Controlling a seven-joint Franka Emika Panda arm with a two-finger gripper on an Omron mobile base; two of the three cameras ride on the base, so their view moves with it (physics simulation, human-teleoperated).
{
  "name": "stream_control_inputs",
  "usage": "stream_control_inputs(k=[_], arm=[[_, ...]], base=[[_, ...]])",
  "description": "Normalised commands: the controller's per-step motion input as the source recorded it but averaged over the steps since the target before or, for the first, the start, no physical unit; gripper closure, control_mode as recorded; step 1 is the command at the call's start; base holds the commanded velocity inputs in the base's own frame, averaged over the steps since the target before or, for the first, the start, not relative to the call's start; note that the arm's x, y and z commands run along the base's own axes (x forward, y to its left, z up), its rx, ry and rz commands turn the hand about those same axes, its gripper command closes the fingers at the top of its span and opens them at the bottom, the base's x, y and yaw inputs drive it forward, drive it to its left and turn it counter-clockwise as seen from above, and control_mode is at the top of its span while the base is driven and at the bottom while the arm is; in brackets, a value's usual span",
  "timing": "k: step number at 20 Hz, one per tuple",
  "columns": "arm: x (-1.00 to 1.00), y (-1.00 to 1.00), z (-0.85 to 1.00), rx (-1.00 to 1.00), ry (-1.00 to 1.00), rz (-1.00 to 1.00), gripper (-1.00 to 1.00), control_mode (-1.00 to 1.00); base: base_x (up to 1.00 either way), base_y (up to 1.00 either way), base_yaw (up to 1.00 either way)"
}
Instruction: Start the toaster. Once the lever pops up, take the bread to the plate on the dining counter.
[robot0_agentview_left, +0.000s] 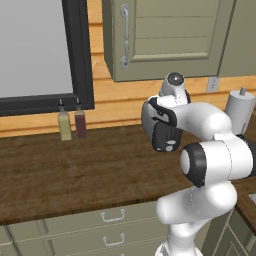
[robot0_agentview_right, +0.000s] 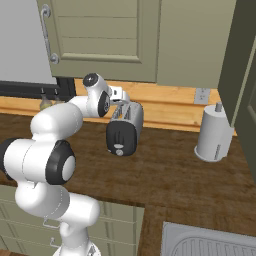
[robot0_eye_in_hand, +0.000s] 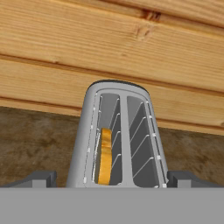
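Pincer (robot0_eye_in_hand: 112, 178) spread wide, hovering right over the toaster (robot0_eye_in_hand: 119, 135) on the wooden surface (robot0_agentview_right: 170, 170). Bread (robot0_eye_in_hand: 104, 155) stands in the slot at seven o'clock: light, crumbly, probably best pinched gently across its top edge.

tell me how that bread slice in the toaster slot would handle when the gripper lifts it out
The bread stands on edge in the toaster, thin and tan, so it is probably light and fairly stiff. The wire guides beside it might snag it. A hard pinch could likely crumble it.
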Motion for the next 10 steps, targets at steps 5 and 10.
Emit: stream_control_inputs(k=[5,10], arm=[[0.0,0.0,0.0,0.0,0.0,0.0,-1.0,-1.0],[0.0,0.0,0.0,0.0,0.0,0.0,-1.0,-1.0]], base=[[0.0,0.0,0.0],[0.0,0.0,0.0]])
